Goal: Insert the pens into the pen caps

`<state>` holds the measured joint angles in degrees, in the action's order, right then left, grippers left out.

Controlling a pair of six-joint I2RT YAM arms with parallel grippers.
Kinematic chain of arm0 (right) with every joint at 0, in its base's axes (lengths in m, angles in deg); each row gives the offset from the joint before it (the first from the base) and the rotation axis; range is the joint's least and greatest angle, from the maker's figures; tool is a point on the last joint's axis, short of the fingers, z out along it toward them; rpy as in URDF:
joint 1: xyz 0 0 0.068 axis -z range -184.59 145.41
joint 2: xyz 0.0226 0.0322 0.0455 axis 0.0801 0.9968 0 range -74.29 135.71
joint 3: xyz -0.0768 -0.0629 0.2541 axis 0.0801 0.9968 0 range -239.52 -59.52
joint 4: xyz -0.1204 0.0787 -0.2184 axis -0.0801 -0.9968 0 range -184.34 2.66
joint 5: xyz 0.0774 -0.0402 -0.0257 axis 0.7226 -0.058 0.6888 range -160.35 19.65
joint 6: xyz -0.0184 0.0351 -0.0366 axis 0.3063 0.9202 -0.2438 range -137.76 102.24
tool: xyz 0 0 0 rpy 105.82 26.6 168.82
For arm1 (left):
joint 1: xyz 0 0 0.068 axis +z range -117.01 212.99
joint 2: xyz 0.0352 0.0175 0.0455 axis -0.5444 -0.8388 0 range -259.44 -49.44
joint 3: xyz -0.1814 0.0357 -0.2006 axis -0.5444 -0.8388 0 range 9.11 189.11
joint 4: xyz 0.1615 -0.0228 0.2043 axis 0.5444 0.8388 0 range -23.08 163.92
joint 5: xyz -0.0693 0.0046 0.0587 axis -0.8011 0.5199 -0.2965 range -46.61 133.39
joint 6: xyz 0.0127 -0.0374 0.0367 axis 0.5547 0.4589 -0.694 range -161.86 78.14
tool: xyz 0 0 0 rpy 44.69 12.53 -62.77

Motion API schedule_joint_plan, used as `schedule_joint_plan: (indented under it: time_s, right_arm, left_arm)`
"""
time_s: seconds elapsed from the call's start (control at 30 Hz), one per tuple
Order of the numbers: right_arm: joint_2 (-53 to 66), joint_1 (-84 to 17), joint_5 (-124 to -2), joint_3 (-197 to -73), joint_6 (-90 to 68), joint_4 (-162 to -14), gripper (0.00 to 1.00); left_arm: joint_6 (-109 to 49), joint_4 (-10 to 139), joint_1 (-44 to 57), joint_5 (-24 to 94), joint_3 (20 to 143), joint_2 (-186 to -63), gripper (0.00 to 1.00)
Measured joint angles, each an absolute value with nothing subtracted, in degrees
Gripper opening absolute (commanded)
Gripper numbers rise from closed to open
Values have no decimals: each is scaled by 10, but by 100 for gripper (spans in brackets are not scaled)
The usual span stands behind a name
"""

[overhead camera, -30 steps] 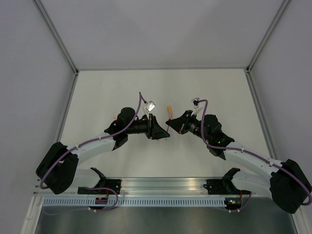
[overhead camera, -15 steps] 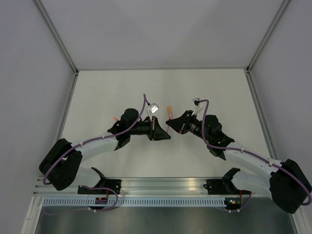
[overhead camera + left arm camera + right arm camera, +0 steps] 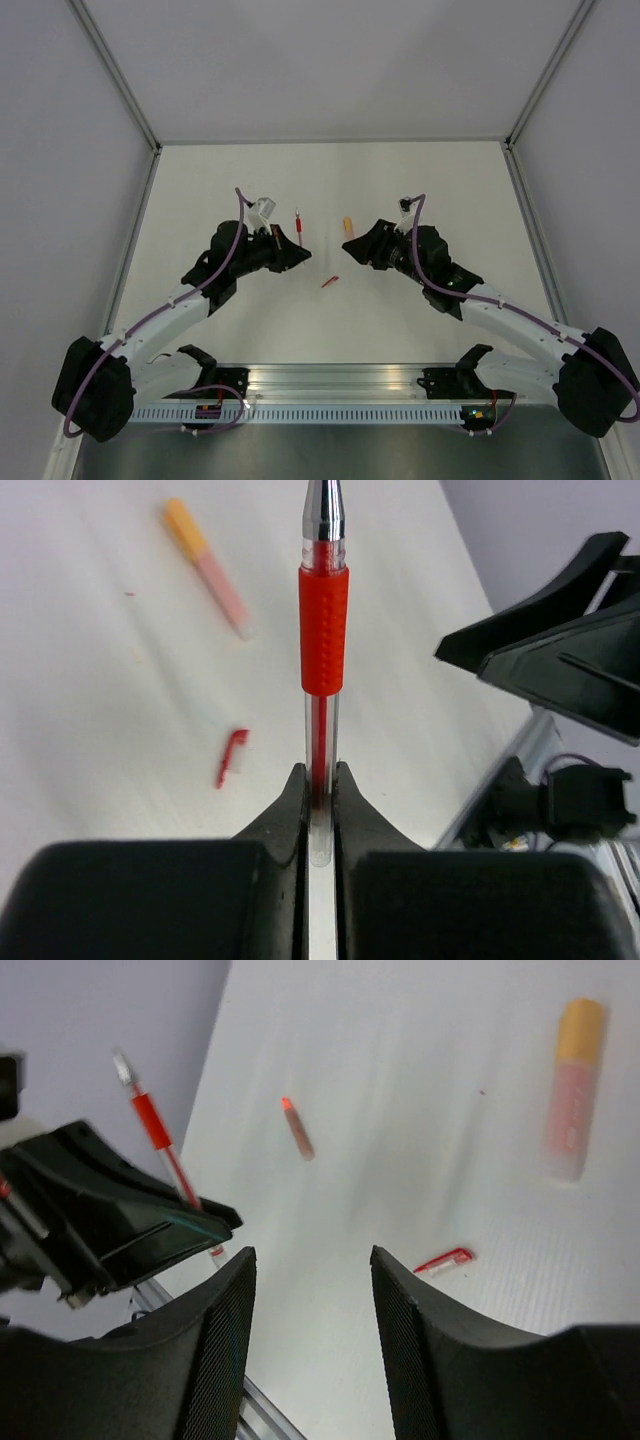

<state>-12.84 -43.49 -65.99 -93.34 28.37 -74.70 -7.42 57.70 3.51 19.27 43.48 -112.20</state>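
The left gripper [image 3: 320,780] pulled left with the red pen [image 3: 323,630]; the right gripper [image 3: 312,1260] opened, leaving the red cap [image 3: 232,757] lying loose.

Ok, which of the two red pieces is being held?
The long red pen with the metal tip, clamped in the left claw; the short red cap lies loose on the table.

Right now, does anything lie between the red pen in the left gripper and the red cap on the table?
Nothing visible does. The left gripper holds the red pen, and the red cap lies alone on the table near it. The orange pen lies off to one side.
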Motion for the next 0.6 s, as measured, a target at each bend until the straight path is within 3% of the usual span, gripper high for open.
schedule_joint_plan:
  time_s: [0.27,0.6]
  right_arm:
    - [-13,-437,-761,-1069,430,-958,48]
    - [147,-504,-864,-1255,593,-1223,47]
  left_arm:
    - [-91,636,36,402,374,-1031,2]
    - [-100,652,36,492,354,-959,2]
